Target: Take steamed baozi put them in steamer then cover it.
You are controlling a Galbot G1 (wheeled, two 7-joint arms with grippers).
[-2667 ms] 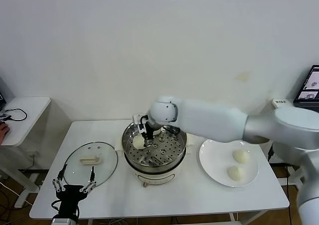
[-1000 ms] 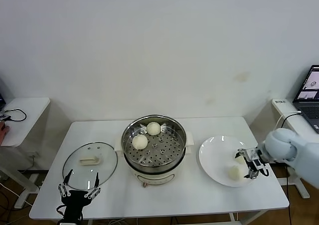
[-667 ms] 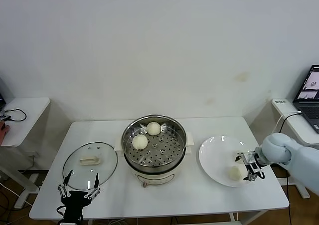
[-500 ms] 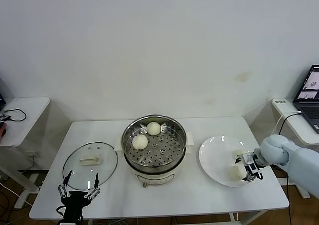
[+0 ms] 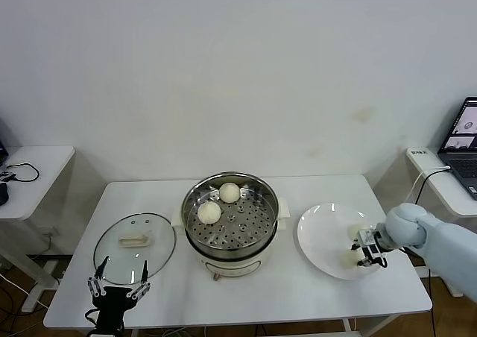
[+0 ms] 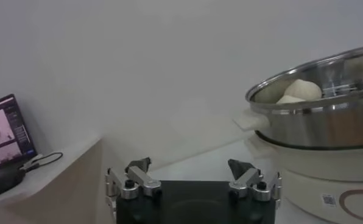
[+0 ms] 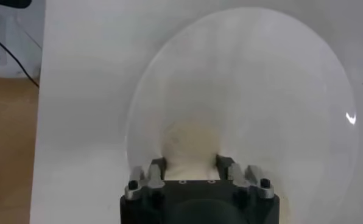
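At the time of inspection, two steamed baozi point(image 5: 209, 212) lay inside the steamer point(image 5: 231, 221) at the middle of the table point(image 5: 298, 292), both toward its far-left part, one just nearer than the other. The white plate point(image 5: 320, 236) stood to the right of the steamer. The right gripper point(image 5: 365, 248) was down over the near-right part of that plate, and the right wrist view showed its fingers point(image 7: 156, 169) set on either side of a baozi point(image 7: 190, 143) resting on the plate; they bracketed the bun closely, but whether they were already clenched on it could not be told. Another pale bun could be made out at the far edge of the gripper in the head view, though mostly hidden. The glass lid point(image 5: 136, 246) lay flat on the table to the left of the steamer, and the steamer was uncovered. The left gripper point(image 5: 118, 285) hung idle off the near-left edge of the table, just near of the lid, its fingers spread and holding nothing. In judgement, the task was about half complete: two buns loaded, the buns on the plate yet to be transferred, and the covering step not yet started.
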